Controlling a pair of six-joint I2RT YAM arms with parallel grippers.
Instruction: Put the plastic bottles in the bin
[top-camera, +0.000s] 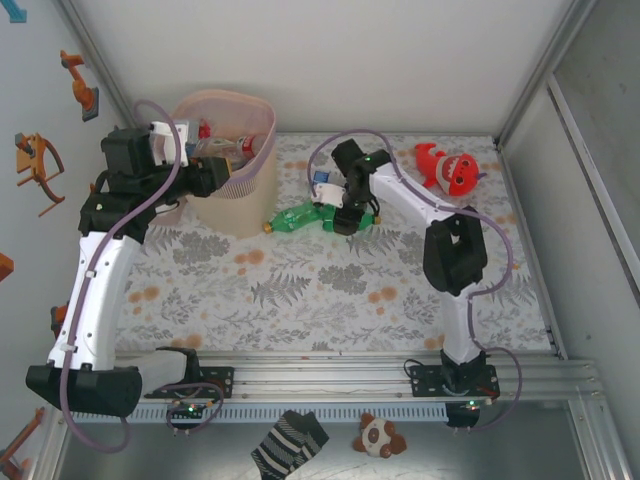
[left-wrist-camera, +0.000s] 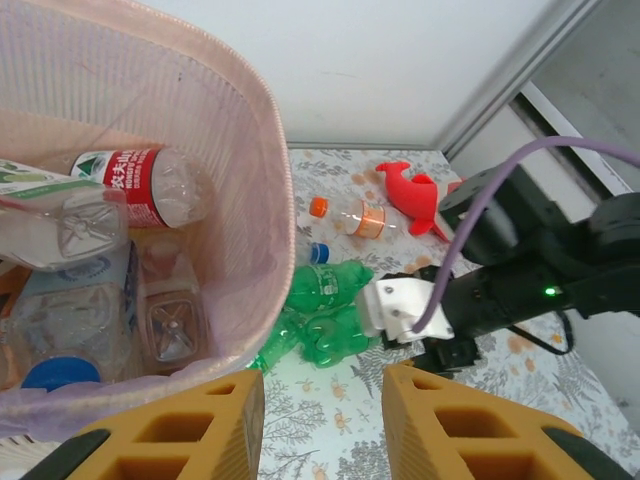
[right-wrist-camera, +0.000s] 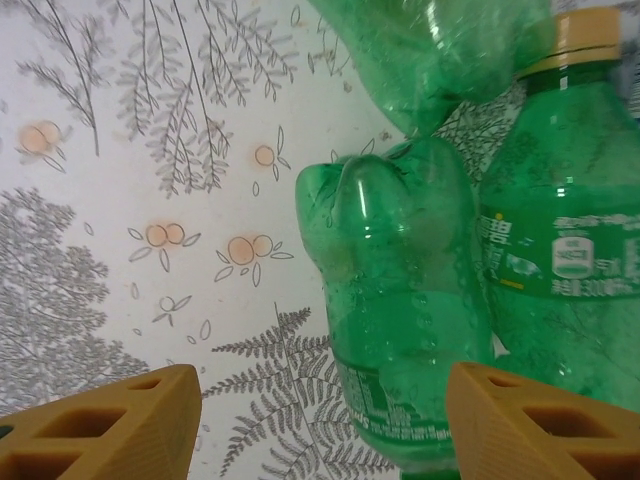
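Observation:
The pale pink bin (top-camera: 258, 128) stands at the back left and holds several clear bottles, one with a red label (left-wrist-camera: 140, 185). My left gripper (left-wrist-camera: 322, 430) hovers at the bin's rim (left-wrist-camera: 262, 110), open, with nothing between its fingers. Three green bottles (top-camera: 300, 216) lie on the table right of the bin. My right gripper (right-wrist-camera: 322, 420) is low over them, open; one green bottle (right-wrist-camera: 400, 310) lies between its fingers, close to the right finger (right-wrist-camera: 530, 420) and apart from the left one. A clear bottle with an orange cap (left-wrist-camera: 355, 215) lies further back.
A red plush toy (top-camera: 450, 168) lies at the back right. A blue cap (left-wrist-camera: 318, 252) shows beside the bin. The right arm (left-wrist-camera: 520, 285) reaches across behind the green bottles. The fern-patterned table (top-camera: 330, 290) is walled at the back and sides.

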